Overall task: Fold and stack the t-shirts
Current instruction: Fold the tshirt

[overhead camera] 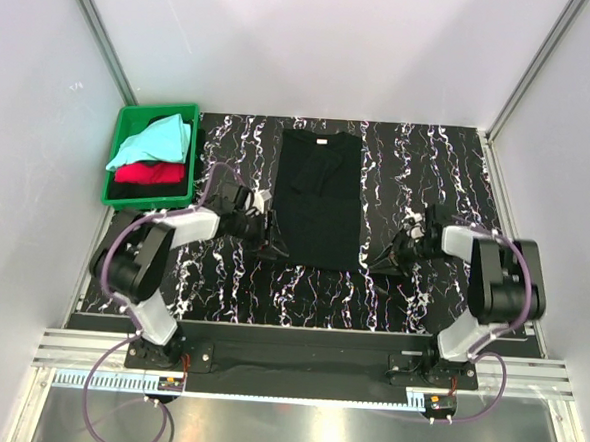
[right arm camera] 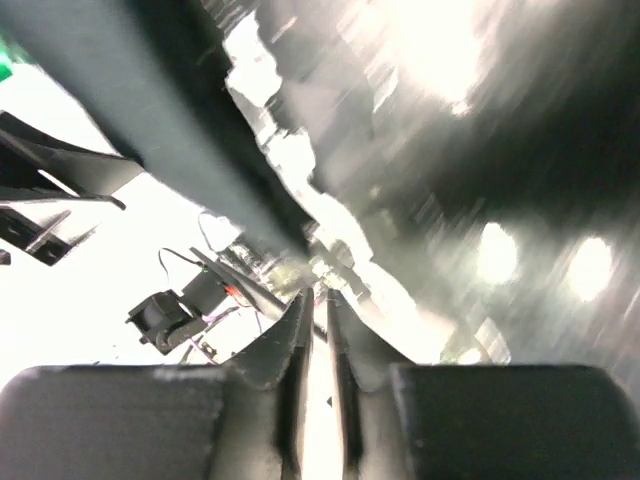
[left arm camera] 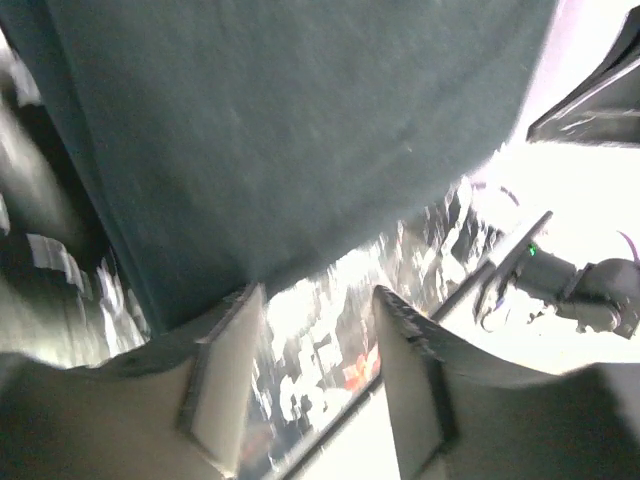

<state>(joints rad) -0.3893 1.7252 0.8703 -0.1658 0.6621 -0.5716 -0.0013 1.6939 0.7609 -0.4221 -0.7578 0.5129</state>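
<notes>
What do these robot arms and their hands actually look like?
Both the left arm and right arm have white links joined by chunky black joints. Thin purplish cables loop from their bases. The left hand has two wedge-shaped fingers with pale flat pads.

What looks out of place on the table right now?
Nothing spilled or damaged. The black tee lies flat and straight in a narrow strip. Only the aqua tee looks untidy: it is bunched over the red tee in the crate.
</notes>
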